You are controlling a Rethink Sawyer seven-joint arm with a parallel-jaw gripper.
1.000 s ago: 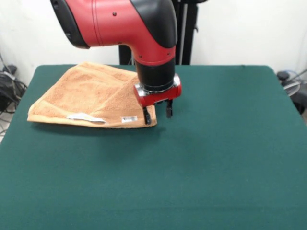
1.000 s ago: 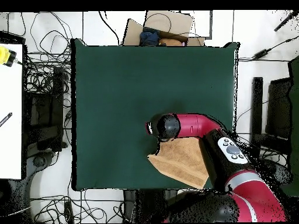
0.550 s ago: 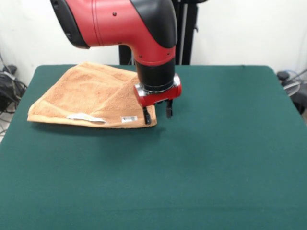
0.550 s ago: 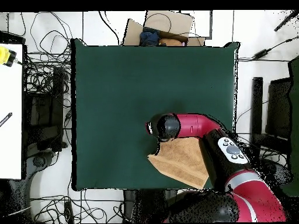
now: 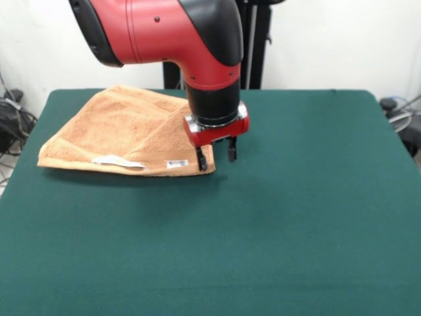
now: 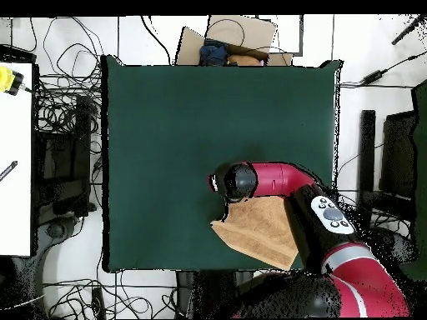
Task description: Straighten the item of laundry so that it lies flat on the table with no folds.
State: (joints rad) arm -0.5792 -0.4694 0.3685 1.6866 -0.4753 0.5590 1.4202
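The orange-tan towel [image 5: 122, 131] lies folded over itself at the far left of the green table [image 5: 276, 217], with white labels along its near hem. My gripper [image 5: 216, 157] hangs open just above the towel's near right corner. One finger [image 5: 201, 160] stands over the towel's corner and the other is beside it over bare felt. From above, the towel [image 6: 254, 233] shows near the table's bottom edge, partly hidden under my arm [image 6: 275, 179]. The fingers themselves are hidden in that view.
Cables and dark equipment [image 5: 10, 122] sit on the floor past the table's left edge, and more gear [image 5: 401, 115] lies at the right. In the overhead view a cardboard box [image 6: 229, 42] sits beyond the top edge and a white bench [image 6: 15, 158] stands at the left.
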